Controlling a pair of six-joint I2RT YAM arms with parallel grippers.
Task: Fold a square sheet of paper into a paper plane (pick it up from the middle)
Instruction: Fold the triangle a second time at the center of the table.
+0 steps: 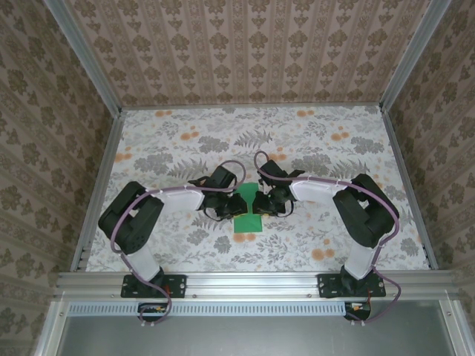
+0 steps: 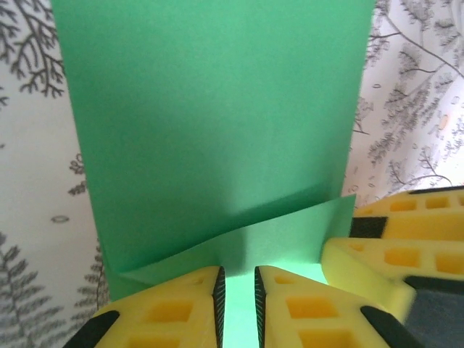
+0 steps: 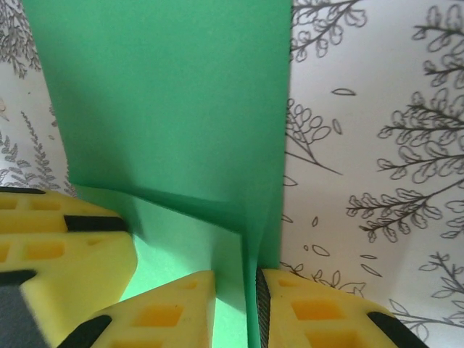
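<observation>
The square sheet of paper (image 1: 247,222) is bright green and lies on the table's middle, between both grippers. It has a folded flap (image 2: 279,235) raised along its near part and has no paper plane shape. My left gripper (image 1: 231,199) hovers low over the sheet's left side. In the left wrist view its jaws (image 2: 238,275) stand a little open, with only paper (image 2: 217,116) showing in the gap. My right gripper (image 1: 264,200) faces it from the right. A standing crease of the paper (image 3: 167,94) runs between its slightly open jaws (image 3: 235,279), close to the right finger (image 3: 304,304).
The table (image 1: 334,163) carries a white cloth printed with grey leaves and orange flowers. Patterned walls and aluminium rails (image 1: 100,178) close in three sides. The two grippers are nearly touching, and a yellow finger (image 2: 377,254) of the right one shows in the left wrist view.
</observation>
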